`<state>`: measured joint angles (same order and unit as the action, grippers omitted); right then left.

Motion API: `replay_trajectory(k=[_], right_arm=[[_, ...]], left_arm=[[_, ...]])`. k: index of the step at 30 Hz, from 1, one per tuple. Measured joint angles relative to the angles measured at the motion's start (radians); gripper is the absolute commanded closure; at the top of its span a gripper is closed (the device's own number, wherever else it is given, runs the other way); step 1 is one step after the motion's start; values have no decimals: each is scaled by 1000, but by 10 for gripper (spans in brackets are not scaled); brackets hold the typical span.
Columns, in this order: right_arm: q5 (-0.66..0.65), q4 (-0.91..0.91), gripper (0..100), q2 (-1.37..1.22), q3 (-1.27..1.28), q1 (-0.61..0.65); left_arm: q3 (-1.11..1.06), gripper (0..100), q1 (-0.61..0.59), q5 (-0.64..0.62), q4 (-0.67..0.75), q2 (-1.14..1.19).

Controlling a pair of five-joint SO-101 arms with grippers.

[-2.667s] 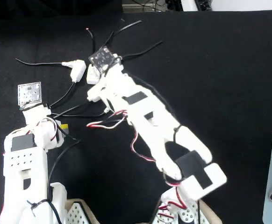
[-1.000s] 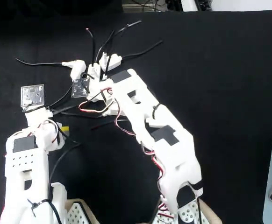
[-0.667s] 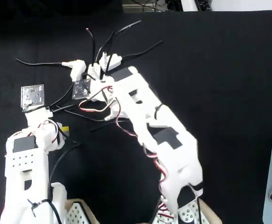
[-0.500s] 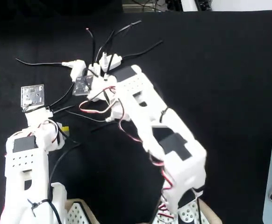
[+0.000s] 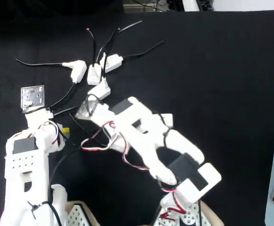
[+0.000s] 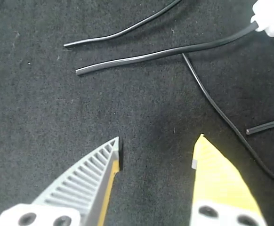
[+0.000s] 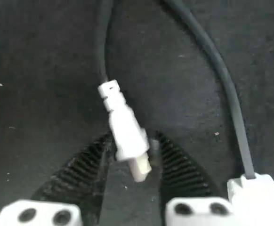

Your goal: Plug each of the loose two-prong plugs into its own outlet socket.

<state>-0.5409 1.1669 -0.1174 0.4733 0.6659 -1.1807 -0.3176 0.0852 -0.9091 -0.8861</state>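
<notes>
The table cloth (image 6: 141, 108) is black and matt, fuzzy like felt. The cables (image 6: 160, 52) are black, smooth and a bit shiny, like rubber. The plug (image 7: 125, 129) is smooth white plastic. My right gripper (image 7: 132, 141) has black plastic fingers (image 7: 80, 178) with little ribs. My left gripper (image 6: 159, 139) has one grey ribbed plastic finger (image 6: 87, 176) and one smooth yellow one. My left arm (image 5: 26, 165) and right arm (image 5: 141, 132) are white matt plastic.

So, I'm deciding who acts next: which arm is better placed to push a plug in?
Right. The right gripper has a white plug between its fingers, though it is opening now. The left gripper hangs open over black cloth with loose cables nearby.
</notes>
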Motion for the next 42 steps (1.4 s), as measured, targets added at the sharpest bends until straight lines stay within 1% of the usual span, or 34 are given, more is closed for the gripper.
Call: replay_trajectory(k=[7, 20, 24, 26, 30, 33, 38, 42], right_arm=[[0, -2, 779, 9, 0, 3], [0, -12, 776, 9, 0, 43], [-55, -34, 776, -17, 0, 46], [-74, -38, 796, -40, 0, 46], [-81, -44, 926, -44, 0, 46], [-81, -44, 985, -44, 0, 46], [-81, -44, 986, -44, 0, 48], [-81, 34, 986, -35, 0, 48]], left_arm=[[0, 746, 0, 0, 0, 0], [0, 747, 0, 0, 0, 0], [0, 747, 0, 0, 0, 0], [0, 747, 0, 0, 0, 0], [0, 747, 0, 0, 0, 0], [0, 747, 0, 0, 0, 0], [0, 747, 0, 0, 0, 0], [0, 747, 0, 0, 0, 0]])
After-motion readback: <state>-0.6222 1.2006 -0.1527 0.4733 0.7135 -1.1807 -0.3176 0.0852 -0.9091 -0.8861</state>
